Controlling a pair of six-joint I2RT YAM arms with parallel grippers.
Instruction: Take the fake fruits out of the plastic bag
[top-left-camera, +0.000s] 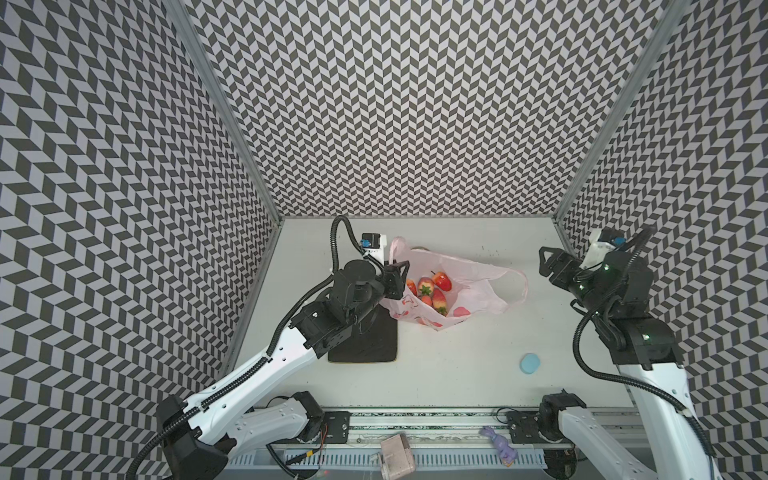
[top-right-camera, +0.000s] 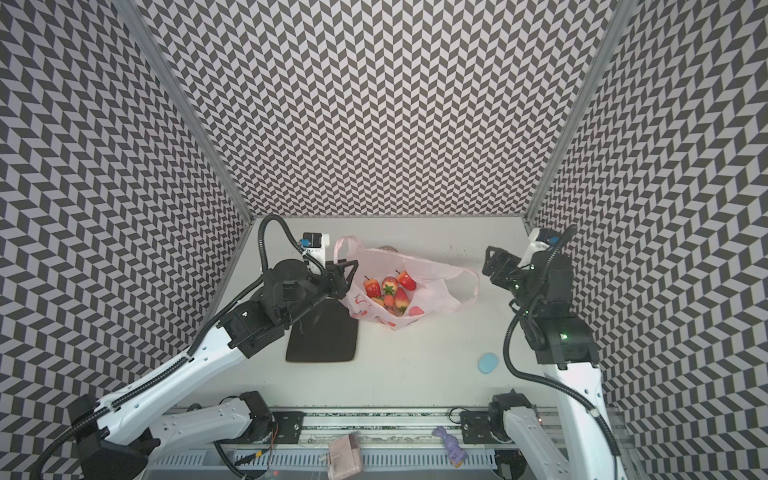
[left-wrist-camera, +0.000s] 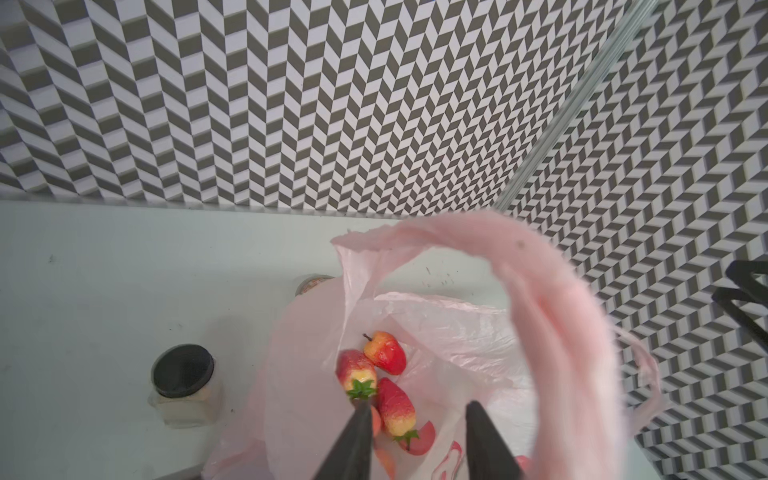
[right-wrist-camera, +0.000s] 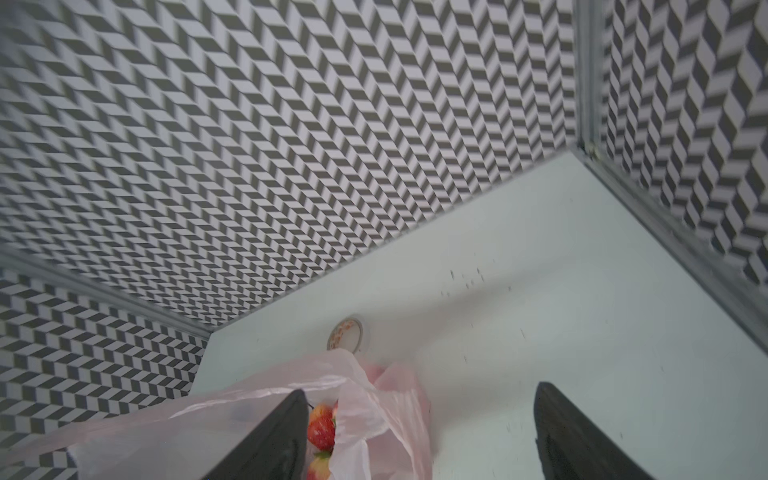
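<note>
My left gripper (left-wrist-camera: 417, 407) hangs over the open mouth of the thin, crinkly, translucent pink plastic bag (left-wrist-camera: 457, 328). Its two black fingers (left-wrist-camera: 349, 444) stand a little apart and I see nothing pinched between them. One fingertip sits right at the green cap of a strawberry. The fake fruits (left-wrist-camera: 392, 399), glossy red with green leafy caps, all lie inside the bag, and a small round orange ball (left-wrist-camera: 377, 422) is tucked among them. A raised pink handle (left-wrist-camera: 552, 316) arcs beside the gripper, too blurred for me to read its edge.

In both top views the bag rests on the white table (top-left-camera: 457, 374), just beside the far corner of the flat black square tray (top-left-camera: 365, 340). Its second handle (top-left-camera: 519, 286) trails on the table toward my right gripper (right-wrist-camera: 420, 390). That gripper is spread wide and empty, and sits apart from the handle. A clear jar with a black lid (left-wrist-camera: 183, 370) stands near the bag. A pale blue oval piece (top-left-camera: 531, 365) lies well apart from it.
</note>
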